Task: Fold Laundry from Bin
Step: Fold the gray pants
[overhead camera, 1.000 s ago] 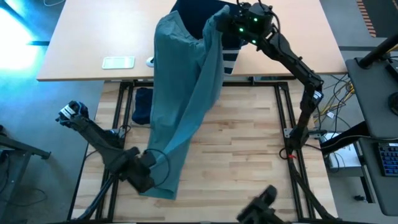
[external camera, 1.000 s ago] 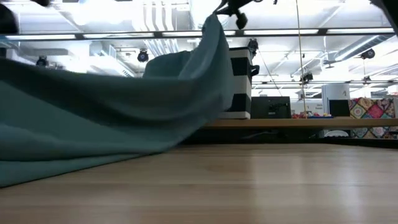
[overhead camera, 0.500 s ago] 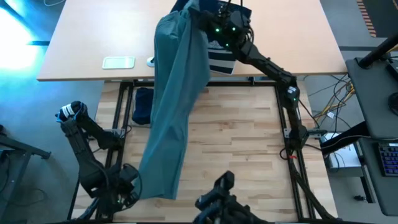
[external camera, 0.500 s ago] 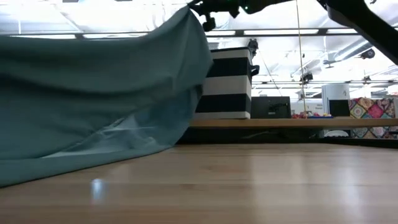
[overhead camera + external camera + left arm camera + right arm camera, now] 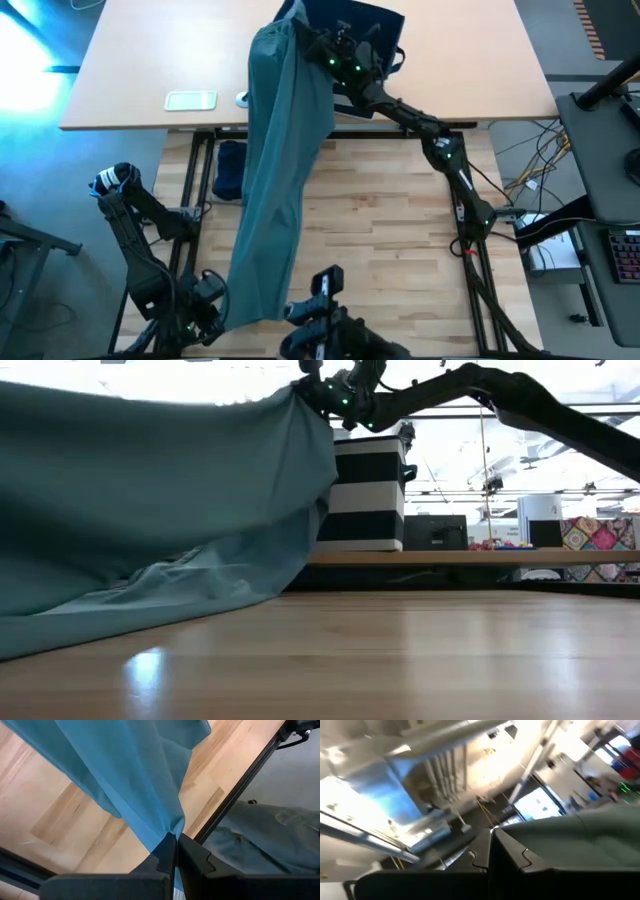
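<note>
The step in hand appears to be drawing the teal-green garment [image 5: 285, 180] out of the bin [image 5: 375, 30] and spreading it flat on the table [image 5: 390, 250]; the right gripper [image 5: 322, 48] is pinched shut on the garment's upper end, held high above the bin's near edge, and the left gripper [image 5: 175, 851] is pinched shut on a lower corner of the cloth near the table's front left edge; between the two holds the garment hangs as one long band from bin to front edge, its lower part resting on the wood in the low view. To finish well, keep both pinches closed and the cloth lightly taut; carry the upper end clear of the bin rim before lowering it, since a drag could tip the bin; lower both ends evenly so no crease is trapped beneath. A navy garment [image 5: 228, 168] lies near the table's far left corner, apart from this work.
</note>
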Robot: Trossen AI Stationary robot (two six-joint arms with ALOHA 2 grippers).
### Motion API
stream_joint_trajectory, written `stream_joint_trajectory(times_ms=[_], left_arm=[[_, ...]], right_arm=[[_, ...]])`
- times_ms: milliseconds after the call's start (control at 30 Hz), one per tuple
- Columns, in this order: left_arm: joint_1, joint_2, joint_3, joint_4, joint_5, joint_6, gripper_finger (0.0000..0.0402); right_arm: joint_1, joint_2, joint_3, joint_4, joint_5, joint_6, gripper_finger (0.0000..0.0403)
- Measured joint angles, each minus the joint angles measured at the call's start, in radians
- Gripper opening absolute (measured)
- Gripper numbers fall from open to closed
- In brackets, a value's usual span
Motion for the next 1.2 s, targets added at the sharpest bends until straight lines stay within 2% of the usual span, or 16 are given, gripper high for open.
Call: stream_joint_trajectory(times_ms=[133,300,400,500,600,733,833,1000,1100,1200], left_arm=[[0.001,0.000,0.000,0.000,0.000,0.004,0.0000],[0.014,0.000,-0.001,0.000,-0.003,0.043,0.0000],[0.034,0.000,-0.001,-0.013,-0.003,0.067,0.0000],[0.052,0.000,-0.001,-0.040,-0.003,0.089,0.0001],[0.061,-0.003,-0.002,-0.047,-0.002,0.087,0.0018],[0.062,-0.032,0.033,-0.100,-0.010,0.060,0.0067],[0.062,-0.057,0.107,-0.264,-0.090,0.030,0.0115],[0.115,-0.124,0.234,-0.652,-0.272,-0.065,0.0185],[0.231,-0.230,0.229,-0.595,-0.376,0.075,0.0199],[0.427,-0.320,0.212,-0.549,-0.479,0.254,0.0197]], right_arm=[[0.020,0.002,0.000,0.017,-0.002,-0.098,0.0009],[0.026,0.002,0.000,-0.177,0.076,-0.235,0.0009],[0.027,0.002,0.000,-0.279,0.157,-0.258,0.0009],[0.027,0.002,0.000,-0.335,0.176,-0.273,0.0009],[0.027,0.002,0.000,-0.379,0.139,-0.306,0.0023],[0.028,-0.005,0.000,-0.463,0.100,-0.319,0.0073],[0.029,-0.036,0.000,-0.588,0.100,-0.374,0.0124],[0.029,-0.143,0.001,-0.819,0.143,-0.420,0.0198],[0.027,-0.216,0.001,-0.945,0.153,-0.462,0.0226],[0.029,-0.299,0.001,-1.042,0.154,-0.523,0.0244]])
